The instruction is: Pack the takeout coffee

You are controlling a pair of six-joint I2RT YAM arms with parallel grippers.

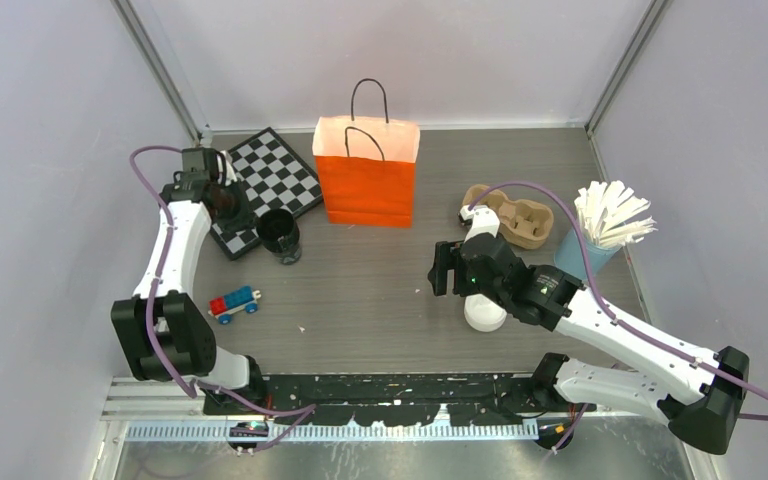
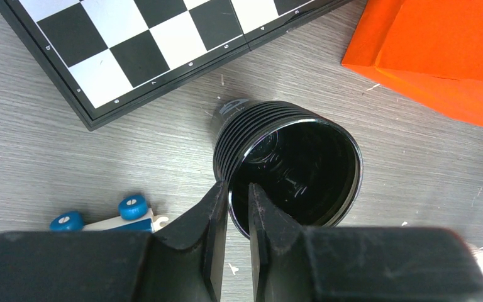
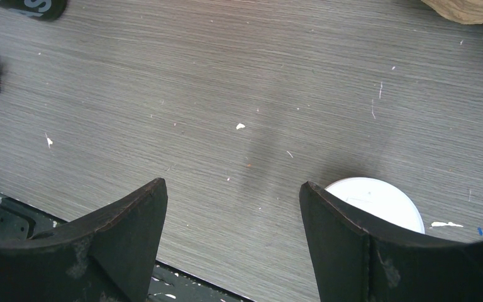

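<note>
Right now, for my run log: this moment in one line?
left gripper shut by black cup | right gripper open, takeout coffee beside it | orange bag upright

The top external camera looks down from above and behind both bases, covering the whole table (image 1: 380,300). Each wrist camera looks down at close range past its claw: left gripper (image 2: 238,189), right gripper (image 3: 233,185). All three views share the toy car (image 1: 233,303), which lies left of each claw.

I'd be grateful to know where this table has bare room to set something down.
The widest bare patch is the table's middle, bordered by the orange bag, the toy train and the takeout coffee. A narrower gap lies between bag and cup carrier. Crowded: left rear, round the chessboard and black cup, and right, round carrier and stirrer cup.
</note>
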